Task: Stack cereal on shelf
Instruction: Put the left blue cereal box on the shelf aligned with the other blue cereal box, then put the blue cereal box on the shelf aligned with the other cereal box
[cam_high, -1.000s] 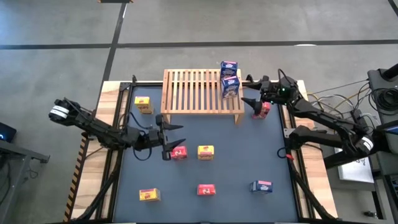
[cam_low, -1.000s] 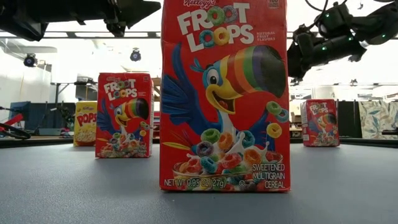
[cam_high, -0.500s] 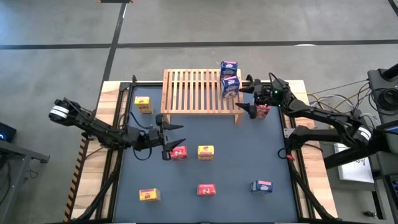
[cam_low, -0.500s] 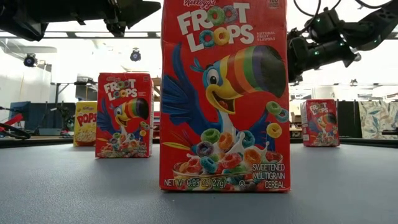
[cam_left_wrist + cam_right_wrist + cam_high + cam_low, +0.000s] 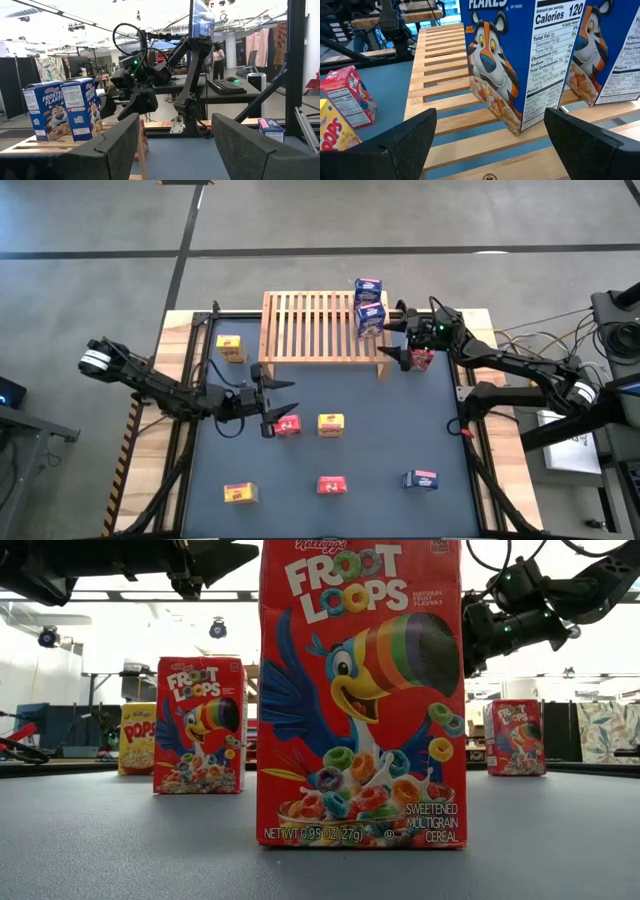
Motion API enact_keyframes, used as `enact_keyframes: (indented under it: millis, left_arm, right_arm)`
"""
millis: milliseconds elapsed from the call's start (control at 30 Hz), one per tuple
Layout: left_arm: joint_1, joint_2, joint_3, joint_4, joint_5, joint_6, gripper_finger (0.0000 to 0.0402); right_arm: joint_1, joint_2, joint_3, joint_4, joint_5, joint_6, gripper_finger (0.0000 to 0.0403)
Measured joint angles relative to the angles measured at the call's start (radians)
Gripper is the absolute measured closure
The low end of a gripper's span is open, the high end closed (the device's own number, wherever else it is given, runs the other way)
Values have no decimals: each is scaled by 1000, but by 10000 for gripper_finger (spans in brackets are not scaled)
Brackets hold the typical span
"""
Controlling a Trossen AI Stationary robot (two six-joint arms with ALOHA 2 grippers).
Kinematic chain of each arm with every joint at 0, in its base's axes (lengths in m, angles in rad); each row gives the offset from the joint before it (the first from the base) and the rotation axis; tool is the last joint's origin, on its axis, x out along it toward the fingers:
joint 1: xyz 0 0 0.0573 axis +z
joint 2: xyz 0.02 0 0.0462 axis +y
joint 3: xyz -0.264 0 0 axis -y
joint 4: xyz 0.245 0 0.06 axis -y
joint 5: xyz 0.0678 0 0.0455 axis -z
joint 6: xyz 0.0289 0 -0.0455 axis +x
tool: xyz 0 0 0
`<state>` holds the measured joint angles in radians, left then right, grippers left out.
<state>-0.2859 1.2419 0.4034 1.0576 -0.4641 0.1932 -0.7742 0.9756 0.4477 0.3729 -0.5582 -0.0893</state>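
Observation:
The shelf (image 5: 322, 328) stands at the table's far middle. Two blue cereal boxes (image 5: 370, 317) (image 5: 368, 286) stand upright on its slats at the right end. My right gripper (image 5: 390, 333) is open at the shelf's right end, its fingers level with the nearer blue box (image 5: 507, 65) but clear of it. A red box (image 5: 424, 359) stands on the table under that arm. My left gripper (image 5: 280, 405) is open over the table's left middle, nothing between its fingers (image 5: 175, 125), with a red box (image 5: 288, 425) standing just beside it.
Loose boxes stand on the dark table: yellow (image 5: 331, 423), yellow (image 5: 229, 347), yellow (image 5: 239, 493), red, red, red (image 5: 331, 485) and blue (image 5: 420, 479). The nearest red one fills the low view (image 5: 362, 690). Most of the shelf's slats (image 5: 445, 55) are bare.
My right gripper has gone toward the table's left, closer to the blue boxes at the shelf's right end, and dipped a little. It stays open. No box has moved.

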Motion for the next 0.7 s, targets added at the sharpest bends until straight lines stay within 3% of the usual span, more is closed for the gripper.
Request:
enact_keyframes:
  millis: [167,700]
  left_arm:
    - [0,0,0,0,0,0,170]
    - [0,0,0,-6,0,-15,170]
  right_arm:
    - [0,-1,0,1,-51,15,44]
    - [0,-70,0,-31,-52,54,44]
